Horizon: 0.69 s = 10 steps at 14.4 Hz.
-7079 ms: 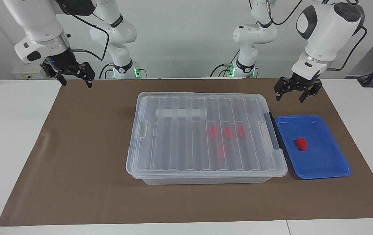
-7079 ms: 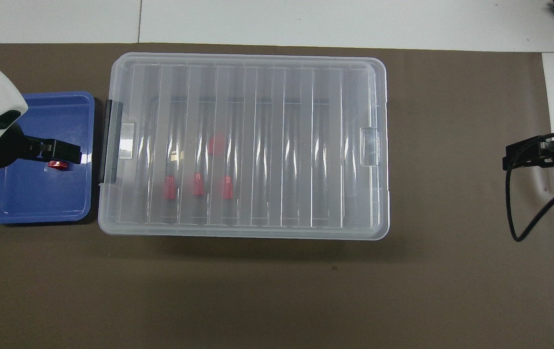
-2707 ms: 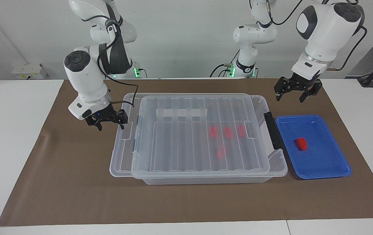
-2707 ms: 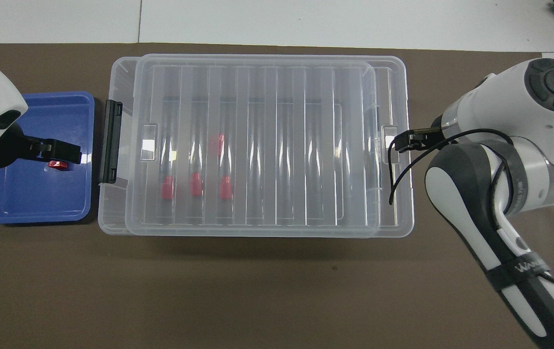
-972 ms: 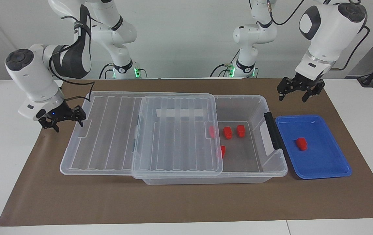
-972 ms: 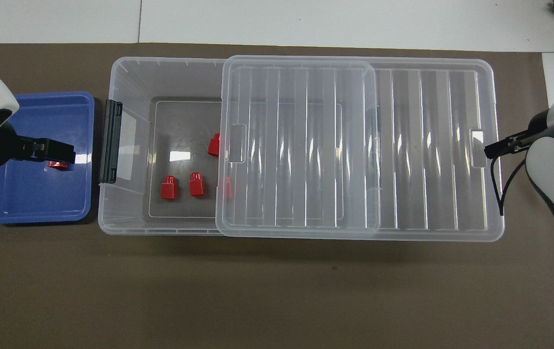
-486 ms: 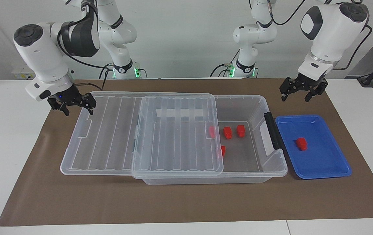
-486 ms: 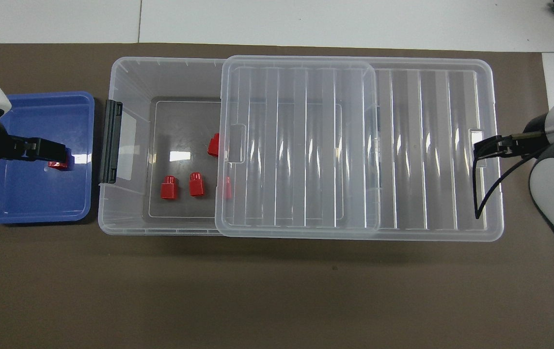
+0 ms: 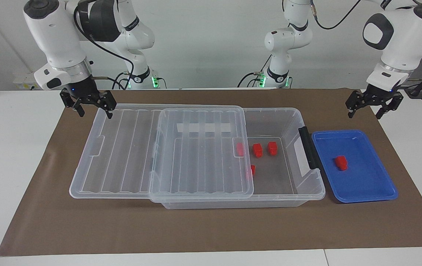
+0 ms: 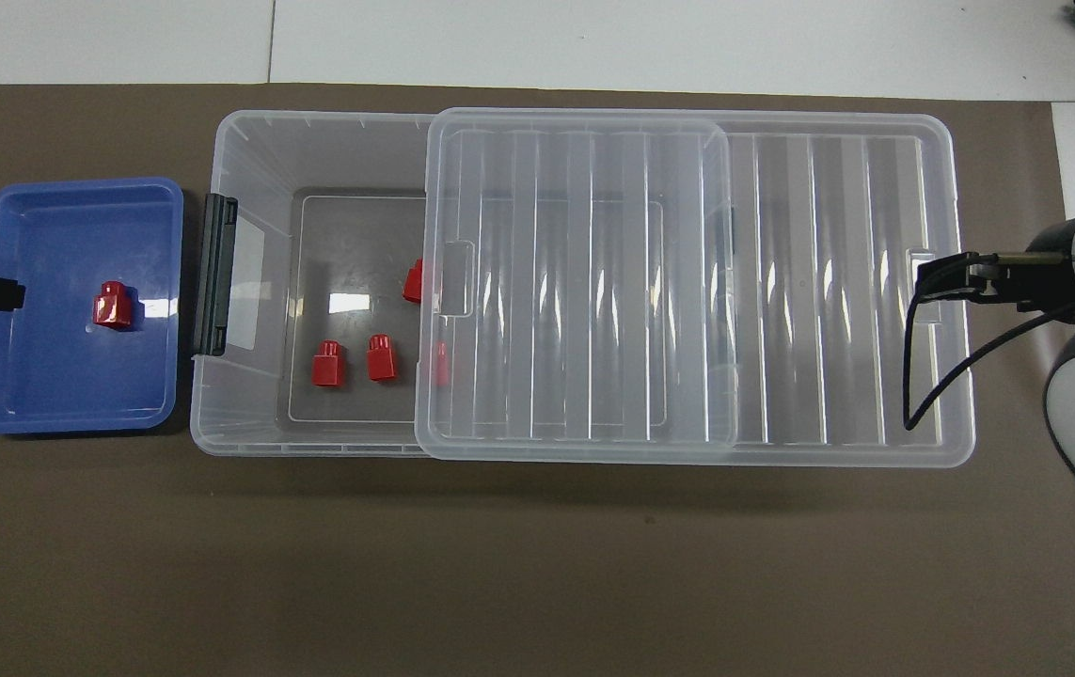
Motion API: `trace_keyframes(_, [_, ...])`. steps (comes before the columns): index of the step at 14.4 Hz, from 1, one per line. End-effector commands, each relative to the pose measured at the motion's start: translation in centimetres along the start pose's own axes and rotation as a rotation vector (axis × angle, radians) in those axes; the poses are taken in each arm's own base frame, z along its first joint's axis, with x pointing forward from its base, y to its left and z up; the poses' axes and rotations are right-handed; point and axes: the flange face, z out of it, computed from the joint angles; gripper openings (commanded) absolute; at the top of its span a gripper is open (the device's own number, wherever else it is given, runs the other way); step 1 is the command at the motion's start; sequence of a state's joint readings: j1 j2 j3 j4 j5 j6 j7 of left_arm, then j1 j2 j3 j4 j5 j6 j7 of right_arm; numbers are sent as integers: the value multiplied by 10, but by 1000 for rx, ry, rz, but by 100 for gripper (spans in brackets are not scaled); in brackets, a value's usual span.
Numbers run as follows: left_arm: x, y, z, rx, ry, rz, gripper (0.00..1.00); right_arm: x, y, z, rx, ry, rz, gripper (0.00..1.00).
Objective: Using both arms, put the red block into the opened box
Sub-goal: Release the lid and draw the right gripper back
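Note:
The red block (image 9: 341,163) (image 10: 112,306) lies alone in the shallow blue tray (image 9: 358,194) (image 10: 67,414). The clear box (image 9: 301,118) (image 10: 227,150) stands beside the tray. Its ribbed lid (image 9: 122,155) (image 10: 838,282) is slid toward the right arm's end, so the tray-side part of the box is uncovered. My left gripper (image 9: 365,113) (image 10: 10,293) hangs open and empty over the mat, off the tray's corner. My right gripper (image 9: 95,112) (image 10: 932,278) hangs open and empty above the lid's outer end.
Several more red blocks (image 9: 257,149) (image 10: 327,364) lie on the box's uncovered floor, some partly under the lid's edge. A dark grey handle (image 9: 308,151) (image 10: 215,273) runs along the box's end next to the tray. A brown mat (image 9: 211,229) covers the table.
The right gripper has moved only a little and hangs above the lid's outer end. The left gripper has swung off the tray toward the left arm's end. The lid stays slid aside.

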<state>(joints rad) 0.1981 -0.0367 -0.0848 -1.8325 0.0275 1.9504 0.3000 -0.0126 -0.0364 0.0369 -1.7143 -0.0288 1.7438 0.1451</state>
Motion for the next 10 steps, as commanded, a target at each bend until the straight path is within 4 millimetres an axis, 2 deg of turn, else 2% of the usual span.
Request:
trace_keyframes(1, [3,4,38,10,11,-45,100,-1,6,-32,5,-10,40,100])
trace_keyframes(4, [17,8,81,-1,16,-179,100,-4,8,-48,2,-29,43,100])
trace_keyframes(7, [5,5,122,1,39,-189,100,-6,5,-48,0,-41,37,100])
trace_keyframes(10, [1,-5,152,-4,22,-207,100,-9,5,-44,-2,-51,36,100])
